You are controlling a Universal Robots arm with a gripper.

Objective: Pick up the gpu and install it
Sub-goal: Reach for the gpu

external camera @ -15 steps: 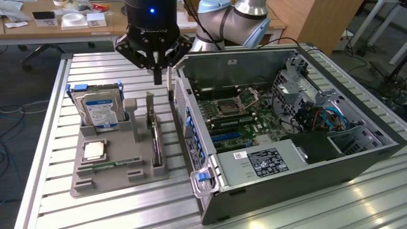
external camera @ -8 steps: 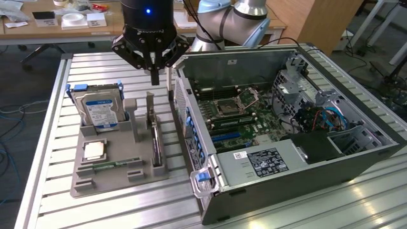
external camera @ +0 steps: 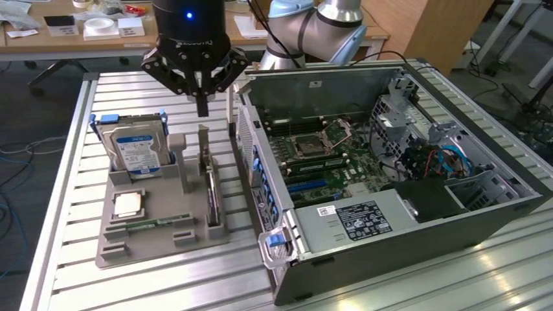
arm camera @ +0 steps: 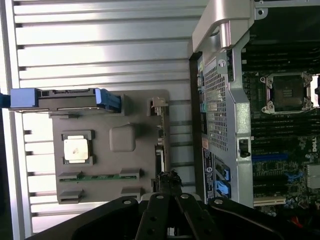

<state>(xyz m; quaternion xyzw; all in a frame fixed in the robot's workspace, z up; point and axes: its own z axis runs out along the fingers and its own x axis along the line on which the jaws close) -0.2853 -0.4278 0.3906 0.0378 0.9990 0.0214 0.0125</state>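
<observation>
The gpu [external camera: 212, 189] stands on its long edge in the slot of the grey parts holder [external camera: 138, 243] that lies nearest the computer case, its metal bracket rising at the far end. From the wrist view the gpu [arm camera: 160, 150] is a thin edge-on strip along the holder's side. My gripper [external camera: 202, 109] hangs above the card's far end, well clear of it, fingers [arm camera: 170, 181] pressed together and shut on nothing. The open computer case [external camera: 484, 214] lies on its side at the exterior view's right, motherboard [external camera: 324, 155] exposed with blue card slots [external camera: 309, 188].
A hard drive [external camera: 132, 148] with a blue-white label stands in the holder's back, a square processor chip [external camera: 128, 205] and a green memory stick [external camera: 157, 223] lie in front. The case's rear wall [external camera: 259, 168] stands close beside the gpu. A slatted metal table [external camera: 129, 285] carries everything.
</observation>
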